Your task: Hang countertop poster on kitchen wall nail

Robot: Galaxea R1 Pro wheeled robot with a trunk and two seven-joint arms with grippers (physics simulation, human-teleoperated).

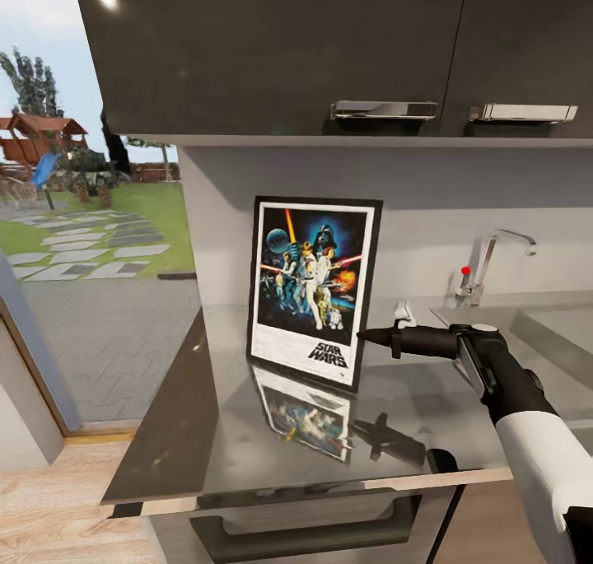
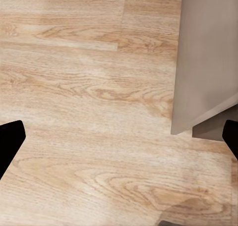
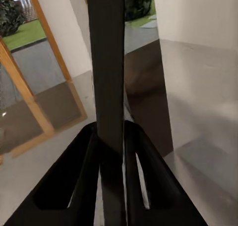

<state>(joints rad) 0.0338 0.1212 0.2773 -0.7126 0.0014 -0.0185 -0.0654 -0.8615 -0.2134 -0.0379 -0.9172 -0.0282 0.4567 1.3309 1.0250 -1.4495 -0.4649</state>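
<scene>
My left gripper hangs over the wood-plank floor, its two dark fingertips spread to opposite sides of the left wrist view with nothing between them, beside the corner of a pale grey cabinet panel.

On the head view, my right arm reaches in across the kitchen countertop, and the right gripper meets the right-hand edge of the poster. In the right wrist view the two black fingers are pressed close on either side of the poster's thin dark edge, so the frame is pinched between them.

The poster stands upright toward the countertop's back left corner, its bottom edge on the glossy slab and its top leaning toward the wall. Its mirror image lies in the surface below. Black lettering in the white border reads "STAR WARS".

Further right along the back edge sits the tap with a red knob. Overhead, dark cabinets carry chrome handles.
</scene>
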